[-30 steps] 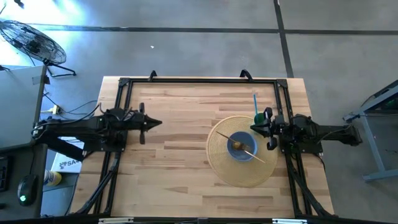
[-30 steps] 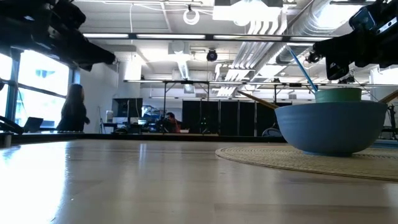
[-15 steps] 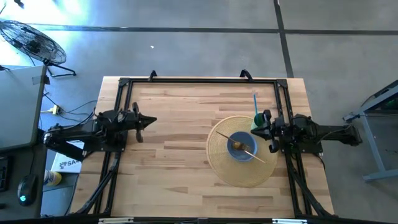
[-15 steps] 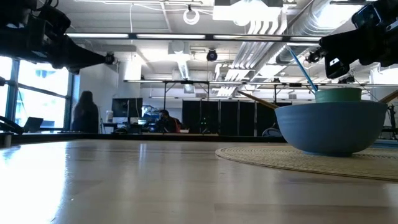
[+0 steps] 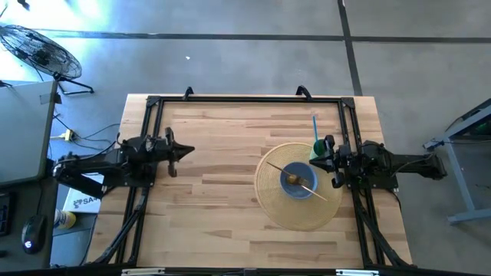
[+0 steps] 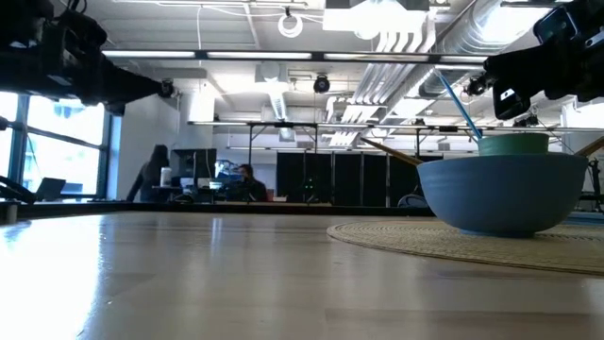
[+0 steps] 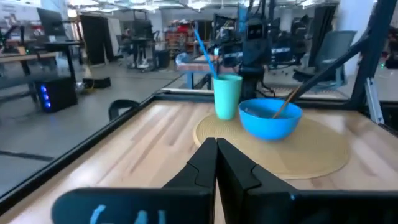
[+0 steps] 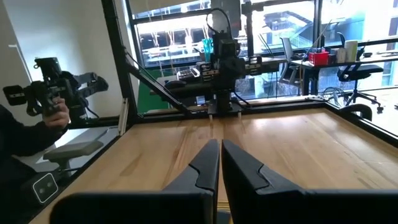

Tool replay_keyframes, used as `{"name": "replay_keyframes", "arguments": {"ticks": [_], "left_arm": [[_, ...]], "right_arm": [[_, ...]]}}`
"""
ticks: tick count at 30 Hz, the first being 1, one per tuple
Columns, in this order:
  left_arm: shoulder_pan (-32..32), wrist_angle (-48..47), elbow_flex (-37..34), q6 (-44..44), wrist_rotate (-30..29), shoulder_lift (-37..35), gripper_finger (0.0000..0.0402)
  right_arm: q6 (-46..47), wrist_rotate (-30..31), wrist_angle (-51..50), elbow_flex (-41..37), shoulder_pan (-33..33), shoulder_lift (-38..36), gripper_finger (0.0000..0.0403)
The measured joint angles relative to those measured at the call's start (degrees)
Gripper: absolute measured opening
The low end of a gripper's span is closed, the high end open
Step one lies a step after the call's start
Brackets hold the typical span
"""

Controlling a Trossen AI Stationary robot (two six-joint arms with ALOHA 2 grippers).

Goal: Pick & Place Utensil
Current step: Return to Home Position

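Note:
A blue bowl (image 5: 298, 181) sits on a round woven mat (image 5: 278, 205) on the table's right half. A wooden utensil (image 5: 313, 188) leans in the bowl, its handle over the rim; it also shows in the left wrist view (image 7: 300, 92). A green cup (image 5: 317, 146) holding a blue straw (image 5: 314, 125) stands on the mat's far right edge. My right gripper (image 8: 220, 149) is shut and empty, hovering level beside the cup and above the bowl's right side (image 5: 313, 159). My left gripper (image 7: 216, 148) is shut and empty, held high over the table's left part (image 5: 190, 151) and pointing at the bowl.
A black frame (image 5: 245, 99) runs along the table's far and side edges. Bare wood lies between the two arms. In the room beyond, a person (image 8: 28, 134) holds a device near the table's left side. Another person (image 6: 153, 175) stands far off.
My left gripper has drawn back a little toward the table's left edge and rolled about its own axis, staying shut. A person in the room behind has walked across. The bowl, utensil and cup have stayed put.

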Motion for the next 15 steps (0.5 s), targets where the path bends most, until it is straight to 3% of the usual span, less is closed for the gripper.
{"name": "replay_keyframes", "arguments": {"ticks": [5,15], "left_arm": [[-1.0,-0.8,-0.1,-0.4,0.3,0.7,0.0],[-9.8,0.0,-0.2,1.8,-3.1,0.8,0.0]], "right_arm": [[-0.1,0.0,0.0,0.0,0.0,0.0,0.0012],[-0.1,0.0,0.0,0.0,0.0,0.0,0.0012]]}}
